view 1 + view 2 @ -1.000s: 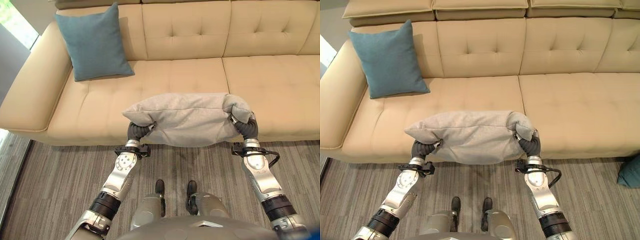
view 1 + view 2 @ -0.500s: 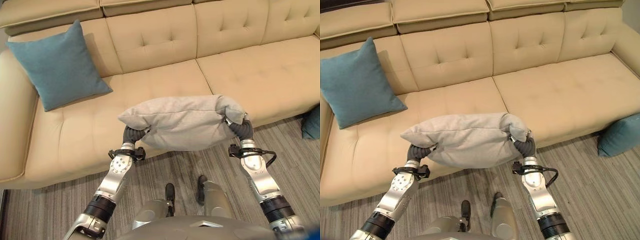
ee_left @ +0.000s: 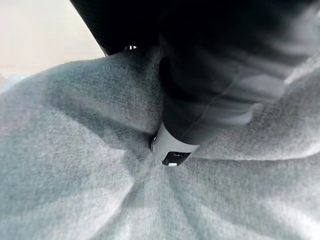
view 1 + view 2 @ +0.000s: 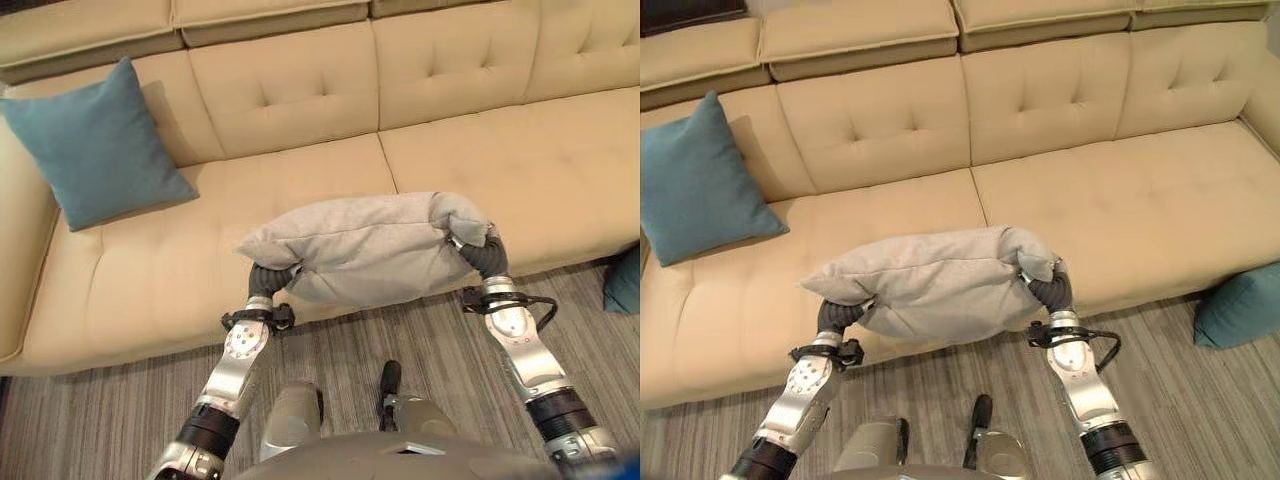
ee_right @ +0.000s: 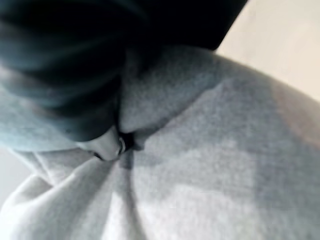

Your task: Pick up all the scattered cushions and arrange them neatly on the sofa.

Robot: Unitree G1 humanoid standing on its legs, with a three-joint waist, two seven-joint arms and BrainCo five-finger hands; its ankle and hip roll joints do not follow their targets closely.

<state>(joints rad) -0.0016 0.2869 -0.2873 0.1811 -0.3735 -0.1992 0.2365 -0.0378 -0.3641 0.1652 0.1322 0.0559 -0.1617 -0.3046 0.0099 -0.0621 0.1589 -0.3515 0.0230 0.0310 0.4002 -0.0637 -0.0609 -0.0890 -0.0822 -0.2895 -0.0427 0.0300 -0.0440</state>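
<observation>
**Two robot hands carry one grey cushion**

Two arms reach out toward the sofa (image 4: 300, 120), and a big grey cushion (image 4: 365, 250) hangs between them. It is up in the air, over the front edge of the seat, and it sags a little in the middle.

The left robot hand (image 4: 268, 276) is at the cushion's left end, with its dark cover tucked under the corner. In the left wrist view a finger (image 3: 172, 150) digs into the grey cloth, and the cloth folds in around it. So this robot hand is pinching the cushion.

The right robot hand (image 4: 478, 252) is at the other end, and the corner of the cushion bunches up over it. In the right wrist view a pale fingertip (image 5: 107, 146) pokes into a deep fold of the cloth. This robot hand has the cushion pinched too.

One teal cushion (image 4: 98, 150) leans upright against the sofa's back at the far left end of the seat. It is well apart from the grey one.

Another teal cushion (image 4: 1240, 308) lies on the striped floor (image 4: 940, 375), just by the front of the sofa on the right side.
</observation>
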